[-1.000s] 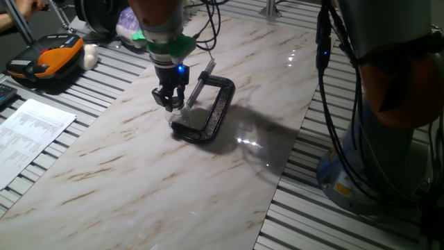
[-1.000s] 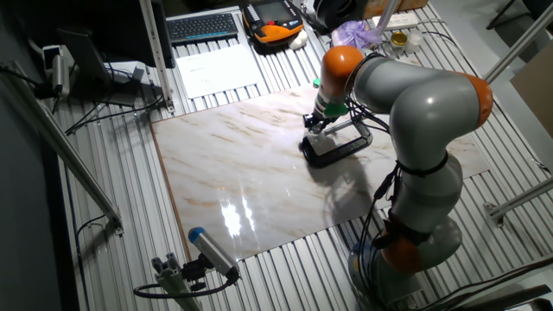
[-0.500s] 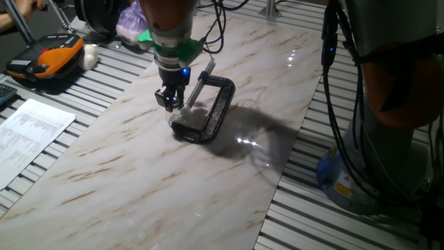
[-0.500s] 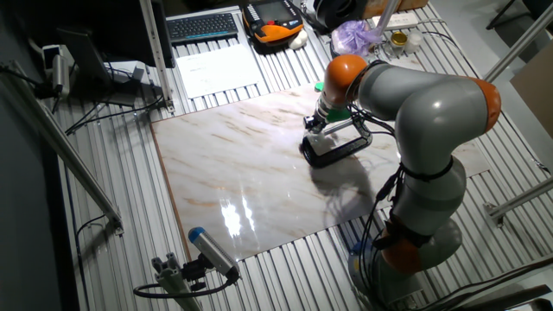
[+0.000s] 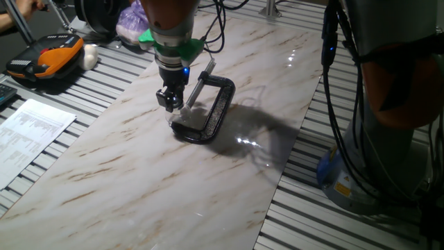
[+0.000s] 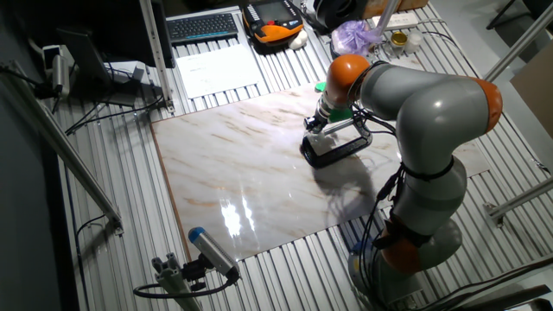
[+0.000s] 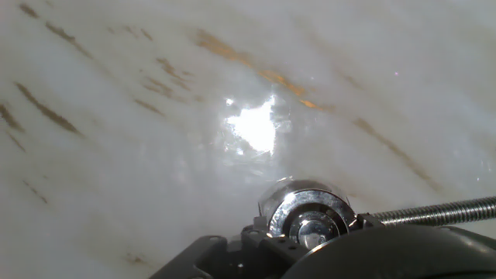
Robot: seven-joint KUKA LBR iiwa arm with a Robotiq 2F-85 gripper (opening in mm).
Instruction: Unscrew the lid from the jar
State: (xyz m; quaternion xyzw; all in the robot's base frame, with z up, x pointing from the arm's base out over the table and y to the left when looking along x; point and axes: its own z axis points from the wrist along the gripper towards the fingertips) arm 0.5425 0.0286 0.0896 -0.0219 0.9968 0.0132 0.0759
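The claw (image 5: pixel 171 106) hangs just over the near end of the one black C-clamp (image 5: pixel 208 111) — its fingers are part open. The hand view shows the jar's shiny round lid low in the frame. One threaded screw rod (image 7: pixel 434 211) runs off right across the marble table (image 5: pixel 139 167).

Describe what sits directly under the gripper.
Under the gripper is the jar, held in the black clamp on the marble table.
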